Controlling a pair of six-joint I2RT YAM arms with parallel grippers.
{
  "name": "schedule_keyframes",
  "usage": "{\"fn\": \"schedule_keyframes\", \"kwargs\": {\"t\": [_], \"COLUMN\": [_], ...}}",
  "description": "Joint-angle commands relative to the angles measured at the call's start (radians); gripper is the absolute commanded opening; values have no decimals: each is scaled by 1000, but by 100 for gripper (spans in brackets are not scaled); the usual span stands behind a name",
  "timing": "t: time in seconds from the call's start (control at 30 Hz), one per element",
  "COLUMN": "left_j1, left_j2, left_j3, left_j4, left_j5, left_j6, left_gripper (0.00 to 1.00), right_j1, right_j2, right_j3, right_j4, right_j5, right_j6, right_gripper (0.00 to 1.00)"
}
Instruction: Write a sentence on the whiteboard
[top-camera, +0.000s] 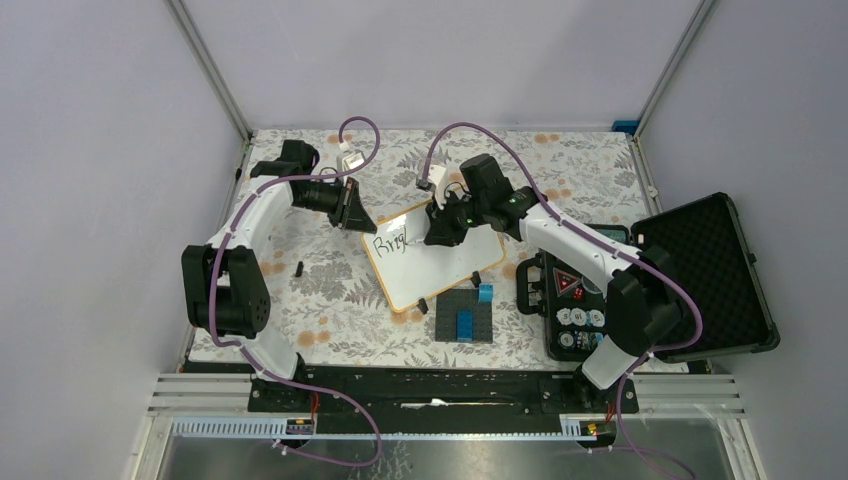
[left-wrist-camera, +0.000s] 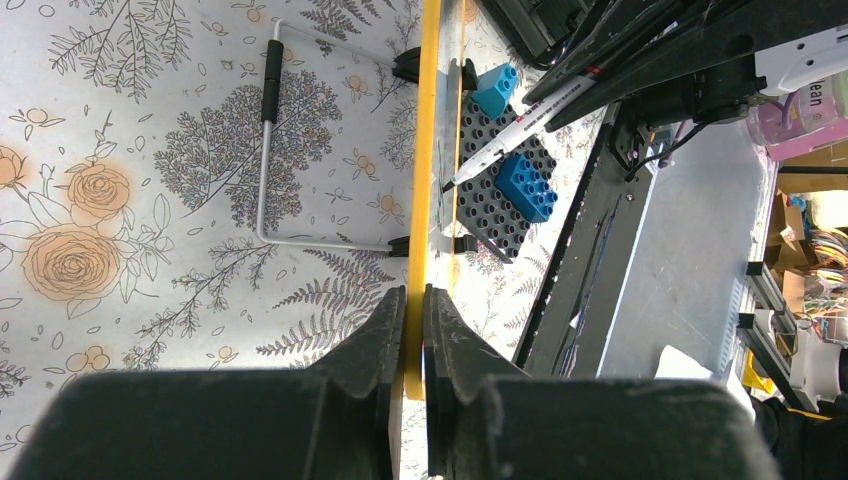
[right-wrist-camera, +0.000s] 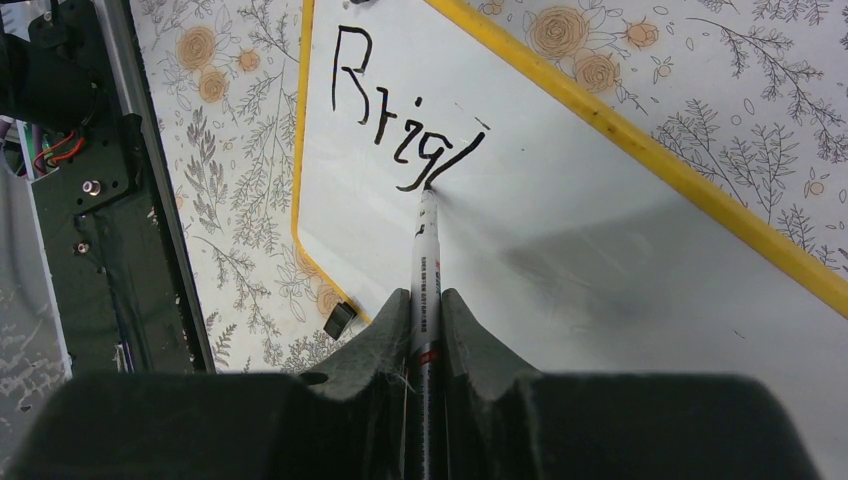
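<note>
- The whiteboard (top-camera: 445, 275) lay askew on the table (top-camera: 320, 290), at the middle of the top view.
- The sentence (right-wrist-camera: 400, 110) was only begun: "Brig" plus one stroke, near the board's upper left corner.
- The right pincer (right-wrist-camera: 426, 300) was closed on the marker (right-wrist-camera: 427, 250), its tip touching that stroke to write.
- The left pincer (left-wrist-camera: 414, 300) was clamped on the board's yellow edge, apparently to steady it.

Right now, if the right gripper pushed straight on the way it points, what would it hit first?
The whiteboard. The right gripper aims its marker at it, and the tip seems to touch the white surface at the end of the unfinished sentence, so little travel remains.
</note>
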Motion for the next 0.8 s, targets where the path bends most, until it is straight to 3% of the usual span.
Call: {"fn": "schedule_keyframes", "kwargs": {"t": [0.0, 0.77], "left_j1": [-23, -23], "left_j2": [-19, -19], "left_j3": [-10, -12], "left_j4": [0, 1], "left_j5": [-25, -27], "left_j6": [21, 22], "left_gripper": [0, 0], "right_j1": [5, -27], "right_j2": [-32, -14], "right_j3": [25, 80], "right_j4": [29, 30], "right_j5": [48, 67], "right_j6": [-18, -5], "right_gripper": [0, 0]}}
